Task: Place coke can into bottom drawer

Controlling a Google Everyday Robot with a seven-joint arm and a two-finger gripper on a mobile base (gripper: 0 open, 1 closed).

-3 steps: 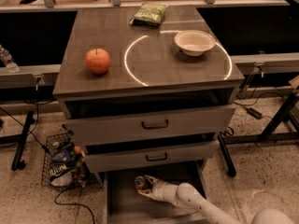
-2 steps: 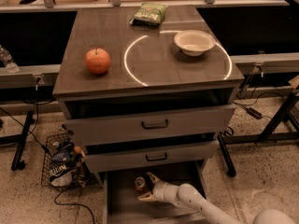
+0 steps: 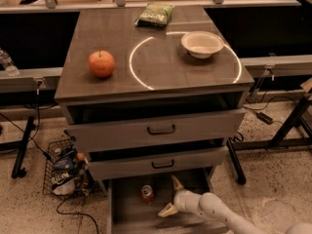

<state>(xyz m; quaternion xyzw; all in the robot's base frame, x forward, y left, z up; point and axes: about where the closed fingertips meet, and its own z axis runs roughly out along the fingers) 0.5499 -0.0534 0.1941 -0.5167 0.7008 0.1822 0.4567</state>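
Release is done. A little while ago your gripper (image 3: 171, 197) was closed round the coke can (image 3: 147, 193). Now its fingers are spread wide, one toward 12 o'clock and one toward 8, holding nothing, with a clear gap between them and the can. The gripper sits just at 3 o'clock of the can, low inside the bottom drawer (image 3: 127, 212). The arm comes in from the 5 o'clock corner of the view.

The can stands upright on the drawer floor, silver top up, toward the back and left of centre, apart from the drawer walls. It has barely shifted from where it was held. The drawer is pulled out and open.

By my read the place itself is complete, and all that's left is getting the arm out. Back off toward 4 o'clock and up. Mind the middle drawer front overhanging at 12 o'clock, and don't swing the lower finger toward 9 or you could tip the can.

The apple (image 3: 101, 64), bowl (image 3: 202, 44) and chip bag (image 3: 155, 14) on the counter (image 3: 161, 74) are unchanged.
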